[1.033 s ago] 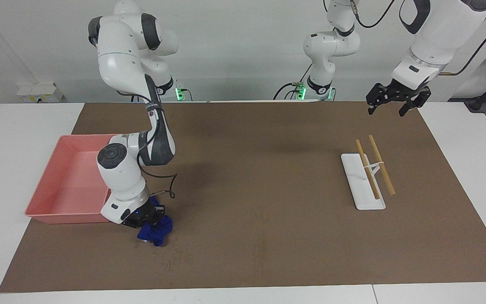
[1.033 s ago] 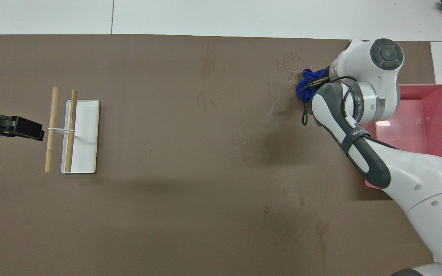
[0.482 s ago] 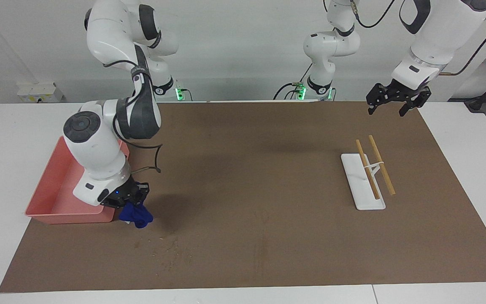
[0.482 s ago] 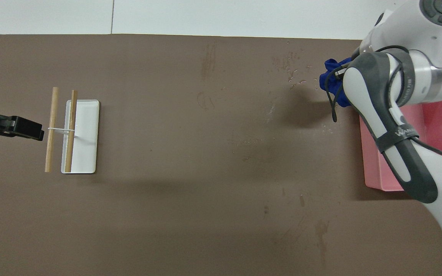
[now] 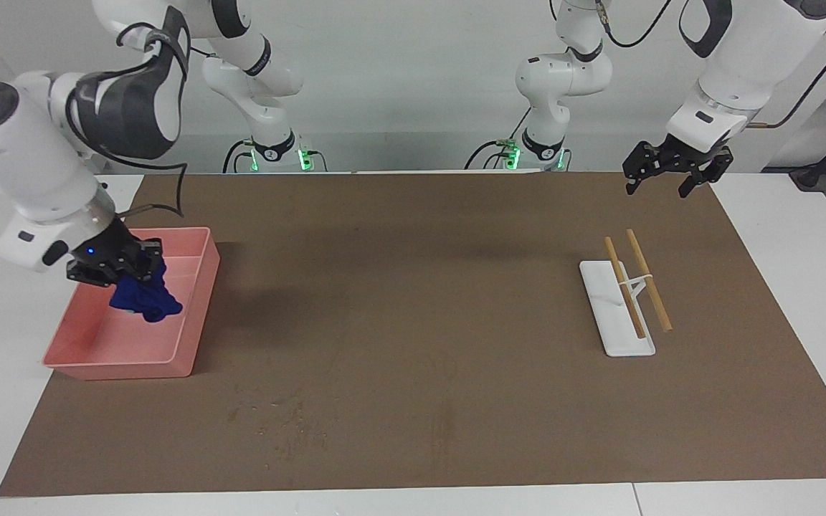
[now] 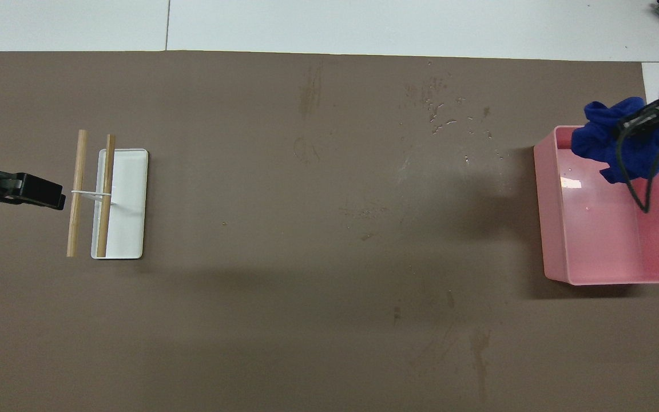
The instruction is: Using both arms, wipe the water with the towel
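Note:
The navy-blue towel [image 5: 146, 301] hangs bunched from my right gripper [image 5: 128, 271], which is shut on it and holds it in the air over the pink tray [image 5: 200, 304]. In the overhead view the towel [image 6: 608, 144] hangs over the tray's [image 6: 548, 229] end farther from the robots, and only the tip of the right gripper [image 6: 648, 117] shows. Water droplets [image 5: 278, 421] lie scattered on the brown mat, farther from the robots than the tray; they also show in the overhead view [image 6: 445, 112]. My left gripper [image 5: 671, 177] waits open and empty, raised over the mat's edge near its own base.
A white flat stand [image 5: 617, 322] with two wooden sticks [image 5: 648, 279] tied across it lies toward the left arm's end of the table; it also shows in the overhead view [image 6: 130, 217]. The left gripper [image 6: 35, 191] hovers beside it.
My right gripper has lifted the towel off the wet mat and swung it up and over the pink tray. The droplets now lie uncovered. The left arm has not moved.

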